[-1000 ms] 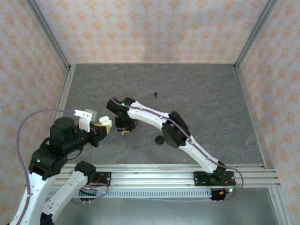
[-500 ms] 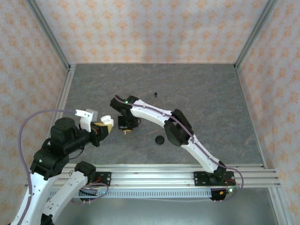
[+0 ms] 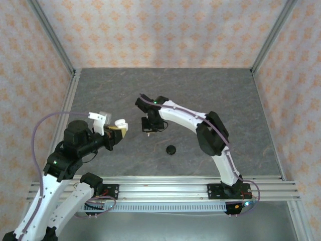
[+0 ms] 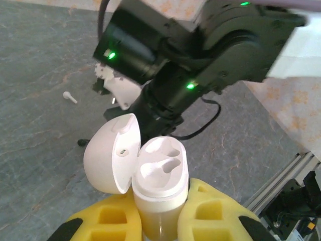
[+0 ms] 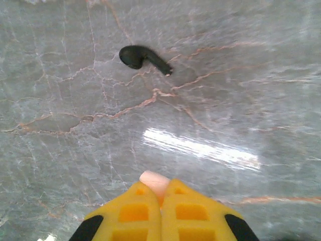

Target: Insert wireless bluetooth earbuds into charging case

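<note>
left fingers clamp the open white case; sockets empty

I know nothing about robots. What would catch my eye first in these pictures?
First, the open white charging case, both sockets empty, held upright in the left gripper. Close behind it looms the right arm, whose right gripper is shut on a small pale piece, probably an earbud, above the grey table. A black earbud lies on the table just beyond.
</note>
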{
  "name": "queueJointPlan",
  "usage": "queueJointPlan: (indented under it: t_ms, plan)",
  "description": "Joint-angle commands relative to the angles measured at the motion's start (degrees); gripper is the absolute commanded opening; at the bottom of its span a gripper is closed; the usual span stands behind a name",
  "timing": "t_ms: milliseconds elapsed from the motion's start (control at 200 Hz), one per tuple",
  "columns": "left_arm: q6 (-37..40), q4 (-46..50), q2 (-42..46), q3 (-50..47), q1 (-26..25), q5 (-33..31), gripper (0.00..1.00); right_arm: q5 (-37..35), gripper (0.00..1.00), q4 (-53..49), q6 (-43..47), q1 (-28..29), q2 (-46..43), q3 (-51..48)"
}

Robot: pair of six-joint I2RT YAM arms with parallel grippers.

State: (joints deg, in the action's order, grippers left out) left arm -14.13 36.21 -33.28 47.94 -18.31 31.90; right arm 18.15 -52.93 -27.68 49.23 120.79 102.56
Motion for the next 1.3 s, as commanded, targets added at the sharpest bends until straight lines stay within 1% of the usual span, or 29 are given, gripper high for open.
queueJointPlan:
  t_ms: [0,65,150,315,480,595,881,1046,1291]
  plan:
    - [-0.4,-9.5,-0.9,-1.3,0.4,3.2,0.0,-2.4,0.02,4.9,3.4,-0.9,-7.3,-3.3]
    - [0.5,-12.6,-1.8,-1.1,0.4,3.6,0.0,-2.9,0.02,4.7,5.3,-1.1,-10.2,-3.4]
    - [2.7,-15.5,-3.9,0.4,0.4,6.1,0.0,-3.8,0.02,3.8,7.6,-1.1,-13.6,-2.8]
    - [7.1,-16.3,-10.2,5.6,0.4,11.8,0.0,-4.9,0.02,2.8,10.0,-1.1,-20.0,-2.5]
    - [8.7,-16.7,-14.7,9.5,0.4,15.6,0.0,-6.8,0.02,3.9,11.8,-1.1,-27.0,-4.1]
    - [9.7,-17.4,-16.2,10.5,0.4,17.7,0.0,-10.2,0.02,5.8,12.1,-1.1,-32.3,-6.0]
    - [10.8,-19.4,-19.7,12.3,0.0,21.6,0.0,-11.4,0.02,14.3,14.1,-1.1,-42.8,-10.0]
    - [11.1,-18.7,-21.6,14.6,-0.2,24.2,0.0,-6.9,0.02,20.7,15.0,-1.0,-45.5,-10.5]
    - [11.1,-17.3,-22.3,15.8,-0.9,25.5,0.0,0.5,0.02,23.7,17.4,-0.1,-43.5,-7.1]
